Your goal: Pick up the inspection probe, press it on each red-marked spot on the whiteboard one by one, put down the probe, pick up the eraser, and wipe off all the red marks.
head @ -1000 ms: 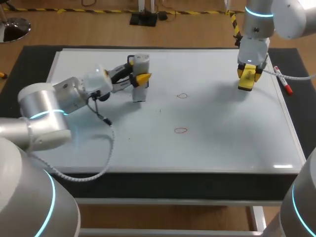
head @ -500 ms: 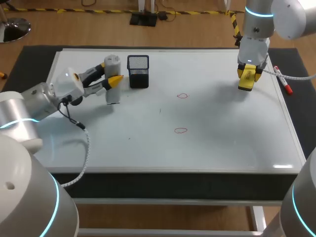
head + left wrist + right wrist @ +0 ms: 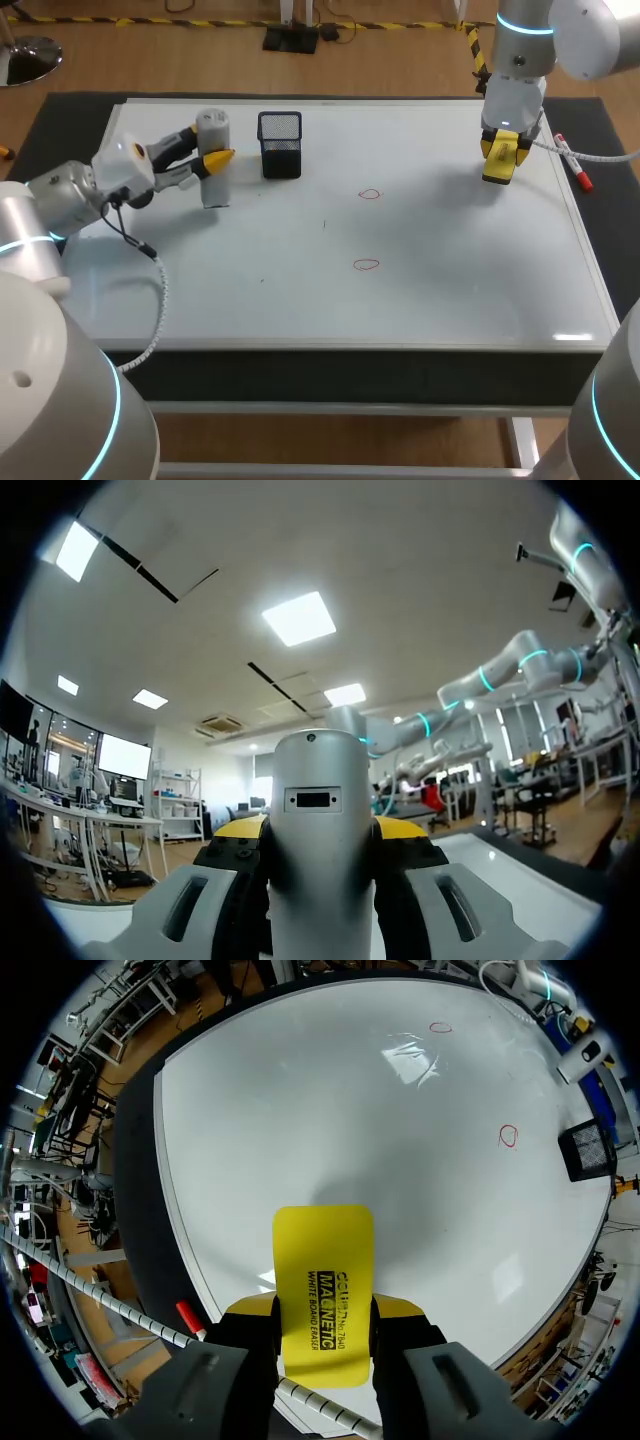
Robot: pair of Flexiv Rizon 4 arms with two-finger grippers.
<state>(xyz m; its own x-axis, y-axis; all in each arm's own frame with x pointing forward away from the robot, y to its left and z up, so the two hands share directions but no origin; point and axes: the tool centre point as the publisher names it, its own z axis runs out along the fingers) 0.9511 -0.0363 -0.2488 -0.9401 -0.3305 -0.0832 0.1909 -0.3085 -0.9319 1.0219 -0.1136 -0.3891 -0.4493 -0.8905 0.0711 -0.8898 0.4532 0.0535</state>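
Bench under everything, dark-topped, and the whiteboard lies flat across most of it. My left arm comes in low from the near-left, my right arm drops in from the far-right corner.

Left end effector is clamped on the inspection probe, a finger on each side of the grey cylinder. The probe stands upright, long axis vertical, rounded top up, lower end down at the board's far-left part; I can't tell whether it touches. From the left wrist the probe fills the space between my yellow tips.

Black mesh cup sits just beside the probe, towards the middle.

Right end effector is pinching the yellow eraser over the board's far-right part. In the right wrist view the eraser runs out along my fingers, free end pointing at the board.

Red marker lies just off the board's right edge. Two small red marks: one mid-board, one nearer me.
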